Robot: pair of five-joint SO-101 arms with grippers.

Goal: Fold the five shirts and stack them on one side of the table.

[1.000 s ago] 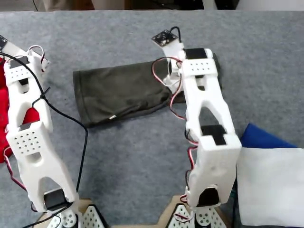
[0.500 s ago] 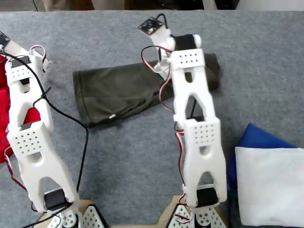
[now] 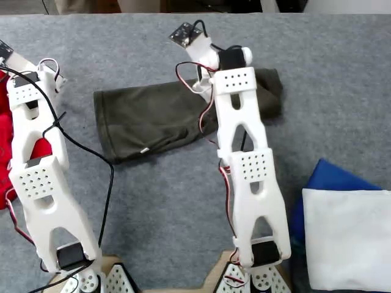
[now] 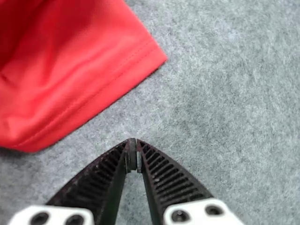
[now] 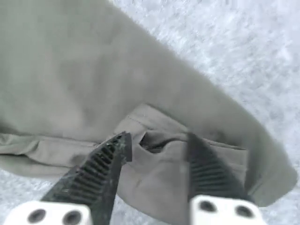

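While its jaws stand apart, the right gripper point(image 5: 158, 140) hangs over the olive shirt point(image 3: 153, 119).
Left gripper point(image 4: 132, 152), jaws together, hovers beside the red shirt point(image 4: 61, 70).

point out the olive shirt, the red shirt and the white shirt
olive shirt point(image 3: 146, 119): high view, middle of its body
red shirt point(image 4: 61, 70): left wrist view, fabric above the hem
white shirt point(image 3: 348, 238): high view, centre of its top face
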